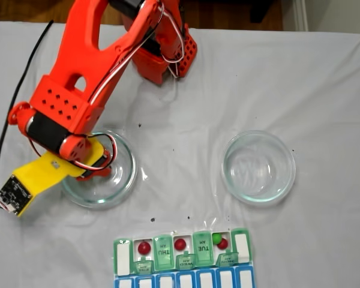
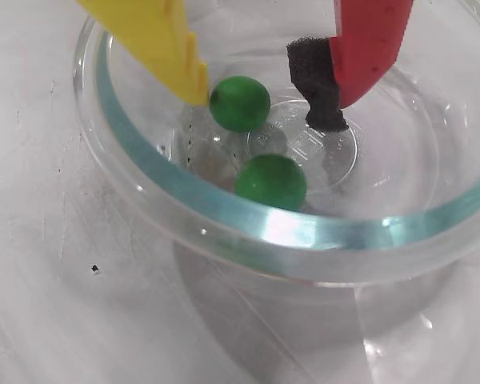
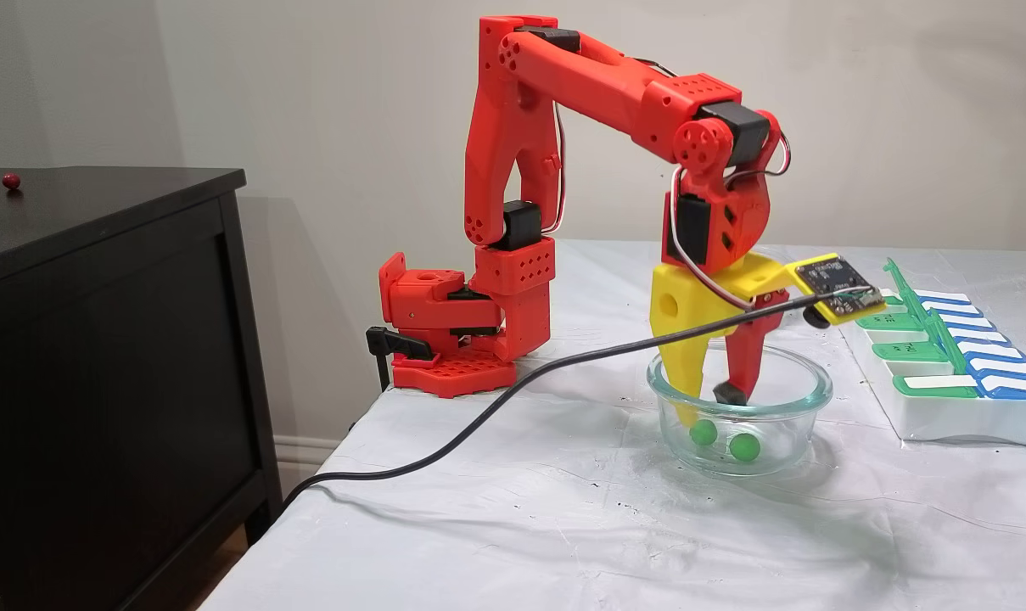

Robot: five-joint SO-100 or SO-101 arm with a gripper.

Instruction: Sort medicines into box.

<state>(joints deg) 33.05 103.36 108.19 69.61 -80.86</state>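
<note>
Glass rim of the near dish [image 2: 248,220] curves across the front of the wrist view, and this dish serves as the landmark. Inside it lie two green balls: one [image 2: 239,103] touching the tip of the yellow finger [image 2: 164,44], the other [image 2: 271,181] closer to the rim. The end effector [image 2: 268,96] has its jaws partly open, holding nothing, with the red finger and its black foam pad [image 2: 316,84] well apart from the first ball on the opposite side. In a fixed view from above, the pill organizer [image 1: 183,258] sits below and to the right of the dish [image 1: 123,180], with red balls [image 1: 144,246] in three open compartments and one green ball [image 1: 217,238] sharing the rightmost of them. A second, empty dish [image 1: 259,167] lies further right on the worktop [image 1: 186,90]. My judgement is that the risk lies in the closing: the yellow tip already touches the ball off-centre, so a squeeze could roll it across the slick curved glass and out from between the fingers, or knock it into its neighbour.
</note>
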